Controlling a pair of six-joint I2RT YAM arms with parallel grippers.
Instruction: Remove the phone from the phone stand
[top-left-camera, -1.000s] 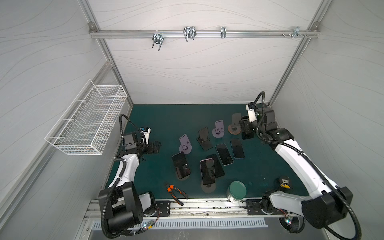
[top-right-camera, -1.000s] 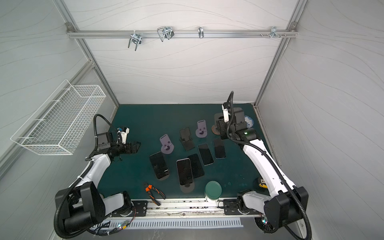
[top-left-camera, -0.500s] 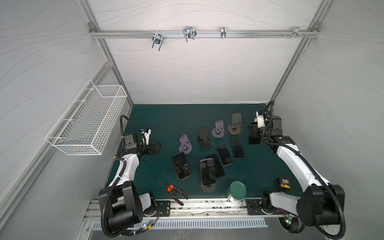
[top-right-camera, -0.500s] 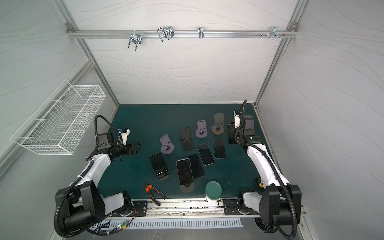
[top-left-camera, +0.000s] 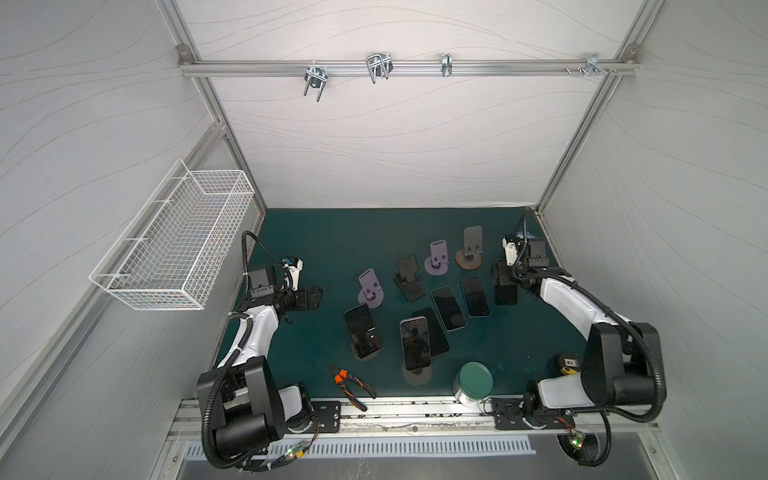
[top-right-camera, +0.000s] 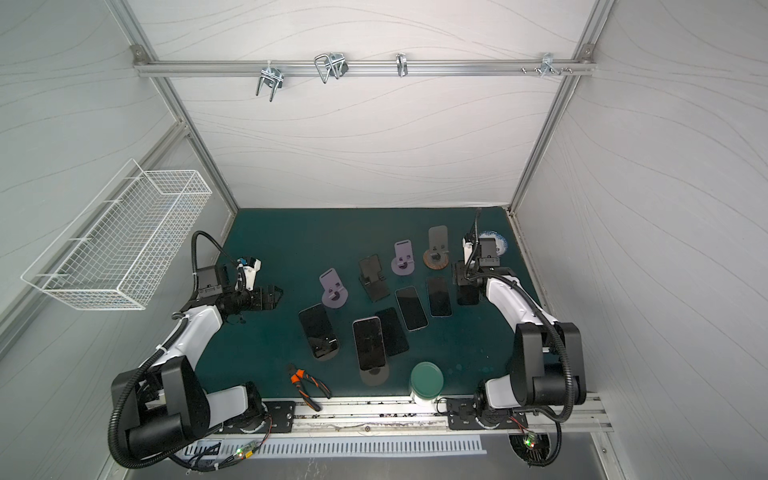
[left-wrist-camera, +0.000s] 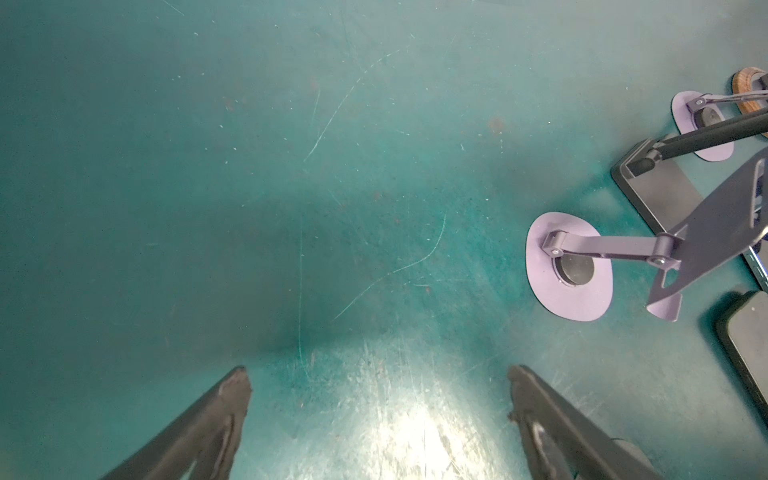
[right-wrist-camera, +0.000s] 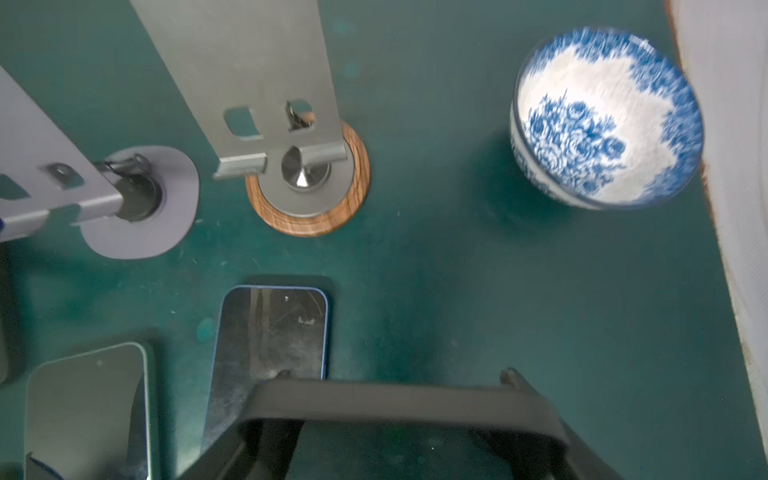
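The dark phone (right-wrist-camera: 395, 399) hangs low beside the empty wood-based stand (top-left-camera: 469, 253), at the far right of the surface (top-left-camera: 332, 241). You cannot tell if it touches down. Your right fingers (right-wrist-camera: 511, 379) clamp its long edges. Expect it rigid, slick and glass-faced, so grip the sides mid-length. Your left fingers (left-wrist-camera: 216, 415) are spread wide, empty.

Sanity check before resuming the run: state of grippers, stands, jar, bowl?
left gripper: open, empty
right gripper: shut on black phone
wood-base stand: empty
rear purple stand: empty
front purple stand: empty
black stand: empty
grey-base stand: holds pale-edged phone
jar: lid on
bowl: upright, looks empty
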